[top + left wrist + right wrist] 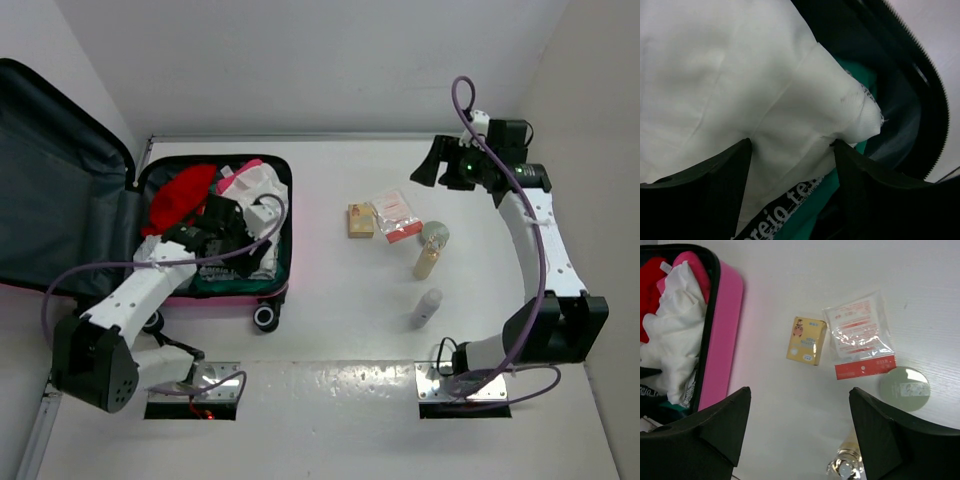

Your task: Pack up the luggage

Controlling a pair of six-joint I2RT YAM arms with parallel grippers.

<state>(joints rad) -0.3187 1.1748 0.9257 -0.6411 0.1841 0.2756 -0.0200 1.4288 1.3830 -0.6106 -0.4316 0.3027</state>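
Note:
The luggage (pixel 225 300), a pink hard-shell suitcase, lies open at the left with its dark lid (pixel 50 190) flat beside it. Its pink wall (pixel 722 340) also shows in the right wrist view. Inside are a red garment (pixel 180 195), a white cloth (pixel 258 190) and something green (pixel 815 200). My left gripper (pixel 240 215) is down in the suitcase. Its jaws (pixel 792 144) stand apart, with the tips against the white cloth (pixel 740 75). My right gripper (pixel 432 165) hangs open over the far right of the table, and nothing lies between its fingers (pixel 800 390).
On the table right of the suitcase lie a small yellow box (pixel 360 221) (pixel 806 340), a clear sachet with a red strip (pixel 394 214) (pixel 860 335), a round pale-lidded jar (pixel 434 236) (pixel 904 389), an amber bottle (pixel 428 262) (pixel 845 465) and a small grey tube (pixel 428 307).

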